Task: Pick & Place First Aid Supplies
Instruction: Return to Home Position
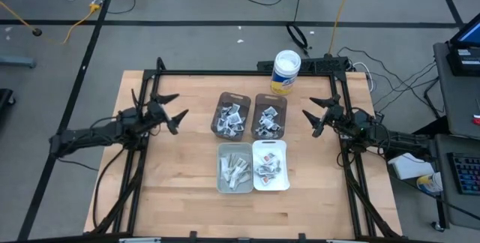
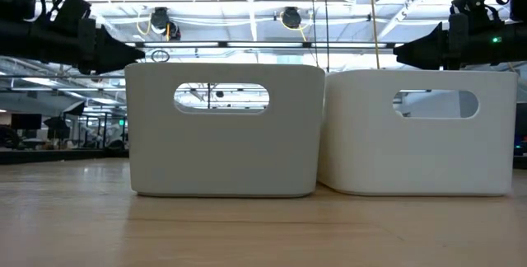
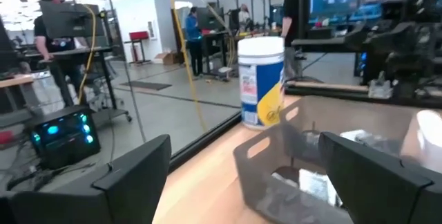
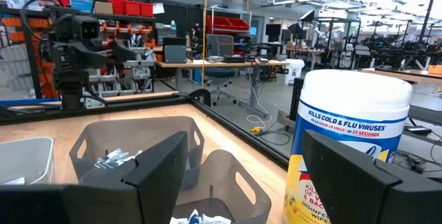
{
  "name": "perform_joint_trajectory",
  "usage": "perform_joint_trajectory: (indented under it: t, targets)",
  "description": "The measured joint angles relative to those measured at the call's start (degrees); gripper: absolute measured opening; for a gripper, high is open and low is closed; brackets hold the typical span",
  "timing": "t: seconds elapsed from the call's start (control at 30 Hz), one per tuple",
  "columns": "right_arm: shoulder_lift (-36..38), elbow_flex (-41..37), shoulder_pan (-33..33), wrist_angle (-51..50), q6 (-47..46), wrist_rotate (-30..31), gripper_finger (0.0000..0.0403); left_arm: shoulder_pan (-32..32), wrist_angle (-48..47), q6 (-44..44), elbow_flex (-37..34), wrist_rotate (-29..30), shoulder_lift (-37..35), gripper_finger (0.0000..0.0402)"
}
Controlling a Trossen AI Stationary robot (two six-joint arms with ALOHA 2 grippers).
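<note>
The first aid supplies are small white and silver packets lying in four bins at the table's middle: two dark see-through bins (image 1: 229, 115) (image 1: 270, 115) on the far side, and a grey bin (image 1: 235, 168) and a white bin (image 1: 271, 166) on the near side. My left gripper (image 1: 178, 112) hovers open to the left of the bins, pointing level toward them, with nothing between its fingers. My right gripper (image 1: 310, 121) hovers open to their right, also empty. In the left wrist view, packets (image 3: 311, 182) show inside a dark bin. The right wrist view shows packets (image 4: 114, 158) in another.
A white round tub with a yellow label (image 1: 286, 72) stands at the table's far edge, behind the right dark bin. Black frame rails (image 1: 247, 73) run along the table's far, left and right sides. Bare wood (image 1: 172, 190) lies near and left of the bins.
</note>
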State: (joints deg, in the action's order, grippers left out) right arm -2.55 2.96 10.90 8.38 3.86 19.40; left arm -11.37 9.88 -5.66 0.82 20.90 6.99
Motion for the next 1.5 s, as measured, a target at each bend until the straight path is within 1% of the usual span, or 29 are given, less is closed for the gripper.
perform_joint_trajectory:
  t: [0.13,0.2,0.37,0.47,0.8,1.23,1.5]
  targets:
    - [0.0,0.02,-0.01,0.0,0.0,0.0,0.0279,-2.01,-6.37,0.22,0.03,-0.04,-4.95,0.0378]
    - [0.01,0.0,-0.01,0.0,0.01,-0.01,0.0279,-2.81,-6.26,1.03,0.12,-0.31,-6.94,0.0377]
    - [0.02,0.01,-0.02,0.0,0.0,0.02,0.0279,-4.04,-6.61,2.94,0.11,-0.48,-6.79,0.0368]
    - [0.02,0.0,0.0,0.03,0.0,0.0,0.0279,-4.15,-6.62,2.64,0.11,0.03,-6.77,0.0365]
    - [0.02,0.01,0.0,0.02,0.0,0.0,0.0279,-4.15,-6.37,1.69,0.11,0.1,-5.82,0.0383]
    - [0.02,0.0,0.0,0.0,0.0,0.0,0.0279,-4.15,-6.33,1.91,0.11,0.1,-5.84,0.0365]
    - [0.02,0.01,0.0,0.02,0.0,0.0,0.0279,-4.15,-6.31,1.9,0.11,0.1,-5.84,0.0375]
